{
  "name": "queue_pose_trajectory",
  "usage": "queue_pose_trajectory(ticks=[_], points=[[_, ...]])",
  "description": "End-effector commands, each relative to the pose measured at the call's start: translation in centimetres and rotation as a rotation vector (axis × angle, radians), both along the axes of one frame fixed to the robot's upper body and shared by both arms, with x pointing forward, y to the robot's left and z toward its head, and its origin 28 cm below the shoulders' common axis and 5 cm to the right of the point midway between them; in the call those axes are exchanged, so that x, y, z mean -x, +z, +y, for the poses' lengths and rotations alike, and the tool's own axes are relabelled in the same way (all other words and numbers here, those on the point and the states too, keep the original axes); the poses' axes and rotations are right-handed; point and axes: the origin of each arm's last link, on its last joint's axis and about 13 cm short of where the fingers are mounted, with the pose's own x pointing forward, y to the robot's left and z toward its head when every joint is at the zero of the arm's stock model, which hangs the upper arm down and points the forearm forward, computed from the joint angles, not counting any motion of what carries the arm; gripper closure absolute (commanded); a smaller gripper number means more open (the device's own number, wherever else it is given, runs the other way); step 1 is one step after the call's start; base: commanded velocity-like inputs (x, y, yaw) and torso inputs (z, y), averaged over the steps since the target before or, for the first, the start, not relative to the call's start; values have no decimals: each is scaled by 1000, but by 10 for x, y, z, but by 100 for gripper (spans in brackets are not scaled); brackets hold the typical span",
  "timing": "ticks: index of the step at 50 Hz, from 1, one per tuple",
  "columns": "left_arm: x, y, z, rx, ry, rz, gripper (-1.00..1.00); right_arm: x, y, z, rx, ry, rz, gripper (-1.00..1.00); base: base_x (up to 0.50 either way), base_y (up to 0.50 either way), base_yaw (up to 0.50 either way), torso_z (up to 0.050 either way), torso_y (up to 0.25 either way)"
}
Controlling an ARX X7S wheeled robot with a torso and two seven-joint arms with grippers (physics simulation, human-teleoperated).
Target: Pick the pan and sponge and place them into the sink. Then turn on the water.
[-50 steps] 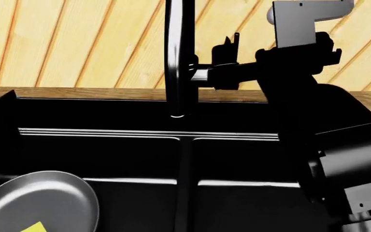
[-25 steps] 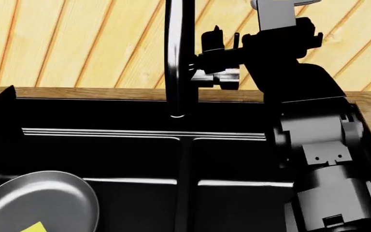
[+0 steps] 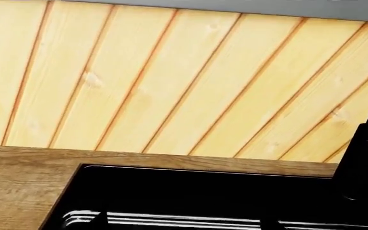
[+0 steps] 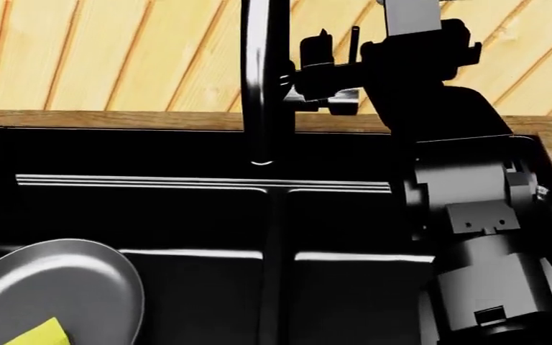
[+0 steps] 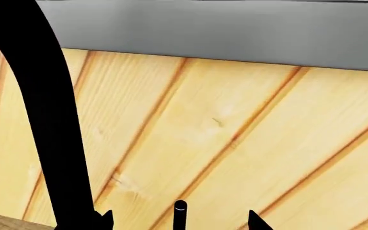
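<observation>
Black, rigid, slick: faucet lever, beside the black faucet behind the sink | my right pincer at it, width unclear; I'd push its tip | pan, sponge in left basin | no water | no writing

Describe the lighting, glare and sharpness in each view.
Head view: sharp, the glossy black sink shows bright highlight strips and the pan a soft sheen. Left wrist view: evenly lit, crisp wood grain, bright glare strips on the sink's edge. Right wrist view: the faucet is a featureless black silhouette.
</observation>
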Motion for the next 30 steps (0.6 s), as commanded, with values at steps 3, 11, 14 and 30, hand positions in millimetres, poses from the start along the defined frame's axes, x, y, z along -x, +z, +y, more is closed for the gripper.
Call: queue_pose_trajectory(ticks=[3,11,14,30], points=[[1,4,2,-3,-9,2,-100,-2,8,2,1,2,-11,-100,0,0,0,0,-169],[-3,10,-3,-8,-13,-13,-100,-3,18,1,-4,-2,-31,-100,0,0,0,0,-168],[-4,14,-2,-7,-18,-22,-100,-3,21,1,-4,-2,-38,-100,0,0,0,0,-156],[-3,11,-2,31,-31,-3,-100,0,28,-2,-35,-38,-45,-100,0,0,0,0,-46]])
